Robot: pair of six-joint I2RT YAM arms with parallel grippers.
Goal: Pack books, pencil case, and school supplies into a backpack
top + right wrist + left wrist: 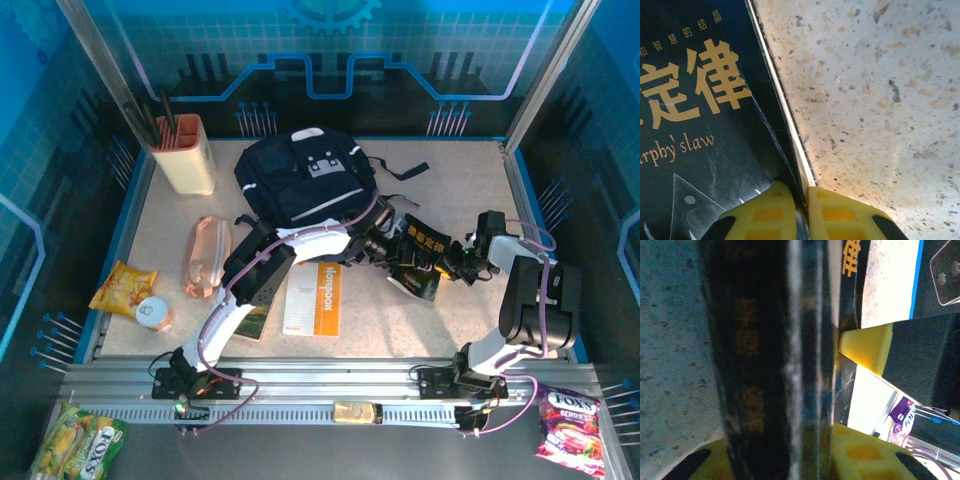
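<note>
Both claws on the black-backed book (415,255), with the backpack (300,185) at its 10 o'clock.

The right gripper (802,195) is clenched on the book's edge, its yellow pads pinching the cover just under the yellow lettering (695,85). The left gripper (785,460) straddles the opposite edge and seems pressed onto it, though that close, blurred view leaves its bite uncertain. The book sits at about 3 o'clock from the table's (450,180) centre, near the backpack's lower corner. Done well, this step likely means confirming both grips before lifting, moving the arms together so the thin cover neither bows nor slips, then carrying toward 10 o'clock, spine leading.
</note>
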